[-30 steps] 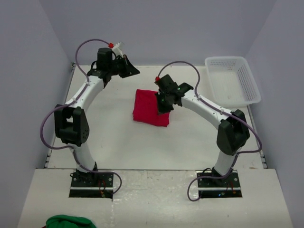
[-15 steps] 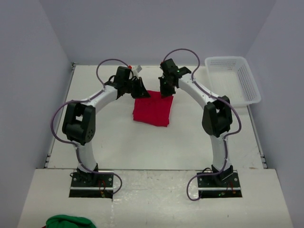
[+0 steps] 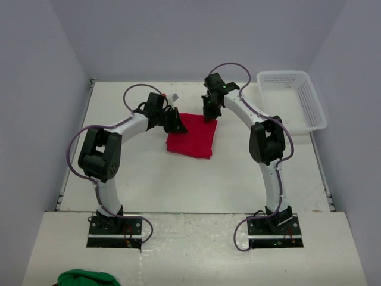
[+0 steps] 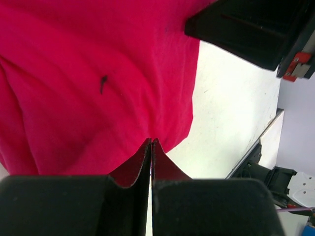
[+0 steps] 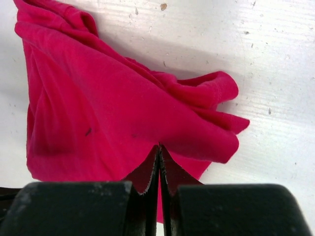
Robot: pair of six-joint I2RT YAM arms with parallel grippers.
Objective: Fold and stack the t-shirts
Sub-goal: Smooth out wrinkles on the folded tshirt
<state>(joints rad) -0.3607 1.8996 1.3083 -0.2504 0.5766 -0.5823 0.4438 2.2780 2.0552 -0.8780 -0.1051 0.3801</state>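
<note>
Top external view: a folded red t-shirt [image 3: 191, 138] lies at the middle of the table [image 3: 149, 173], well left of the white basket [image 3: 292, 101]. The left gripper [image 3: 174, 122] is shut and empty above its left-middle part and the right gripper [image 3: 209, 114], also shut and empty, is above it near its far right corner. Both wrist views show the fingers pressed together above the cloth.

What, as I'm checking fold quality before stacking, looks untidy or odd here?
The shirt lies askew to the table edges, and in the right wrist view one corner is bunched and sticks out past the fold. A small dark speck marks the cloth. Nothing is spilled or torn.
</note>
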